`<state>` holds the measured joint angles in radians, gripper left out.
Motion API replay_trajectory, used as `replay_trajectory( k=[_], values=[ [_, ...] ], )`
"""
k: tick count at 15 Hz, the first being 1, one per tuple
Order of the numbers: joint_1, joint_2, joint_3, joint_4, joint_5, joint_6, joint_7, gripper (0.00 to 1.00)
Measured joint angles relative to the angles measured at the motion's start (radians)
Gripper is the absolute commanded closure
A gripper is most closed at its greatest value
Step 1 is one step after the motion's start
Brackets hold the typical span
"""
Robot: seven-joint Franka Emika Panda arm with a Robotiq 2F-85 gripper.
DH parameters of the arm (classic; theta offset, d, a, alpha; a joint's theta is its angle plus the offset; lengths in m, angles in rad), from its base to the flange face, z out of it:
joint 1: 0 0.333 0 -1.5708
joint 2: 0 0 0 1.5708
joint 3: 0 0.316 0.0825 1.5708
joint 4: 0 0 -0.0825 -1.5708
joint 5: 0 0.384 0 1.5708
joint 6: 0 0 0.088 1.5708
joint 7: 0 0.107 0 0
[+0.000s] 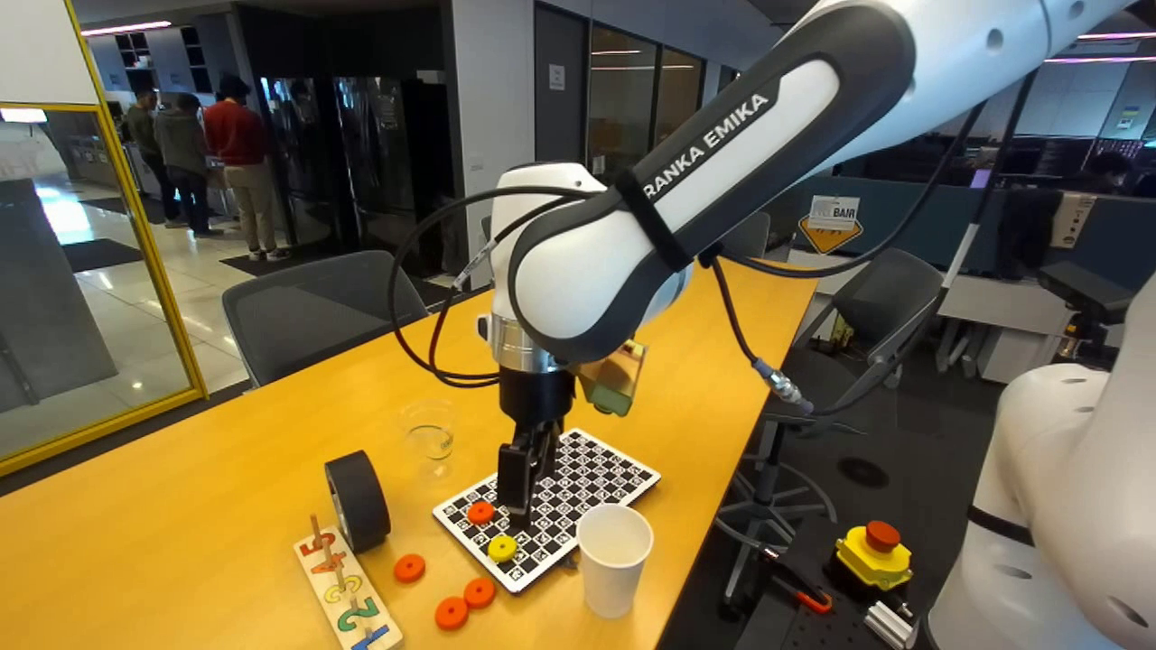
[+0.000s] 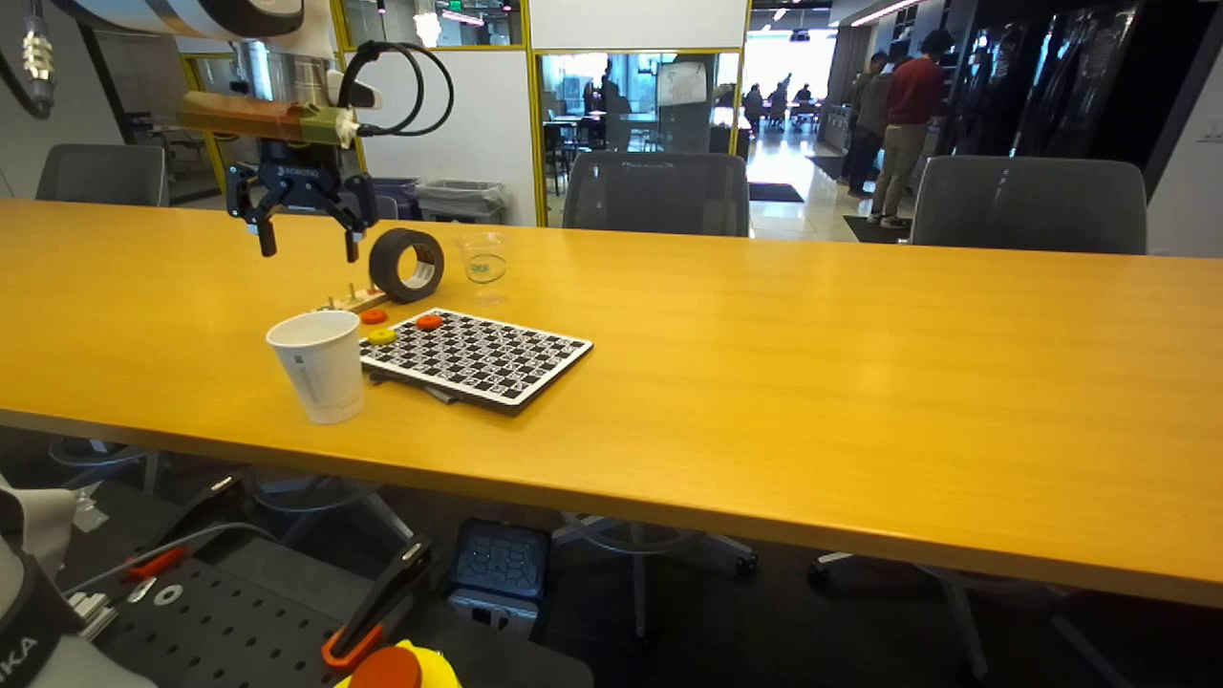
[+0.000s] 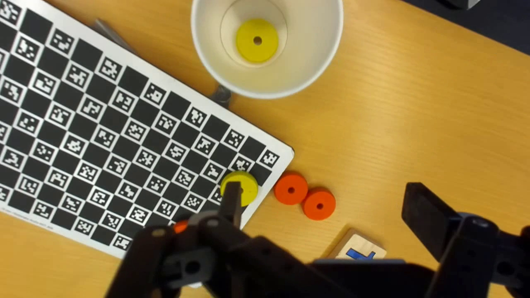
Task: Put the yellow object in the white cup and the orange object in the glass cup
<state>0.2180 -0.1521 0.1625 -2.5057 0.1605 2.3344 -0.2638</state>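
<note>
Saw a wide, empty gripper (image 2: 311, 253), yellow disc (image 3: 248, 43) inside white cup (image 1: 612, 571), second yellow disc (image 2: 382, 337) on board (image 2: 478, 355), orange discs (image 3: 285, 185) on counter (image 2: 812, 382). Judged all likely light, stiff; favoured pinching opposite edges.

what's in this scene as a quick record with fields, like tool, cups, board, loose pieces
tool: open, holding nothing
white cup: upright, one yellow piece inside
glass cup: upright, no piece visible inside
checkered board: a second yellow piece and one orange piece on top
table: three more orange pieces, two side by side
black tape roll: on edge, near the numbered wooden base
</note>
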Motion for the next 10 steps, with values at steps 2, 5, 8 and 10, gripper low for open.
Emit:
replay_trajectory(
  k=[2, 5, 8, 10],
  values=[
    [0.002, 0.051, 0.005, 0.008, 0.000, 0.070, 0.000, 0.00],
    [0.001, 0.127, 0.006, 0.012, -0.016, 0.162, 0.002, 0.00],
    [-0.001, 0.195, 0.006, 0.013, -0.041, 0.227, 0.006, 0.00],
    [-0.002, 0.231, 0.006, 0.014, -0.060, 0.256, 0.010, 0.00]
  ],
)
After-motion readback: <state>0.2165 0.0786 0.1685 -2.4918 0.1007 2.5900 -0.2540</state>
